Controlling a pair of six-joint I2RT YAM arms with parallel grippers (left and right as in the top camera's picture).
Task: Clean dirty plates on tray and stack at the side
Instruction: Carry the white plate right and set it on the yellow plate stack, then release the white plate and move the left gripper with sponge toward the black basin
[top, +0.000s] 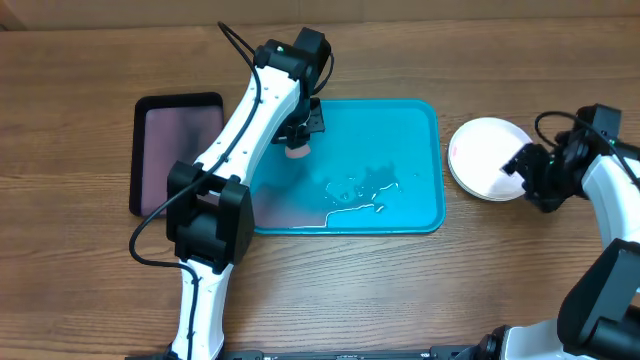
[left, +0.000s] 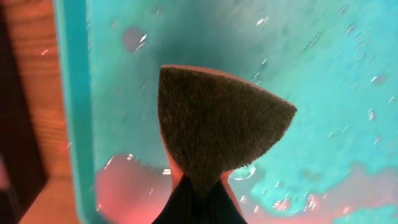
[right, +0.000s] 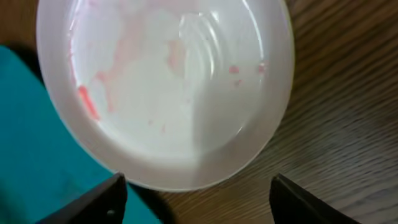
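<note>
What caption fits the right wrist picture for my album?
Open right gripper near a pink-smeared white plate beside the turquoise tray.

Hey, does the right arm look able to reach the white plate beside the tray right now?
Probably yes. The right gripper hangs open at the rim of the white plate, nothing between them; the left gripper, shut on the sponge, is away over the tray.

Left pincer (left: 194, 199) clamped on sponge (left: 217, 124); right pincer (right: 198, 190) spread wide, empty.
</note>
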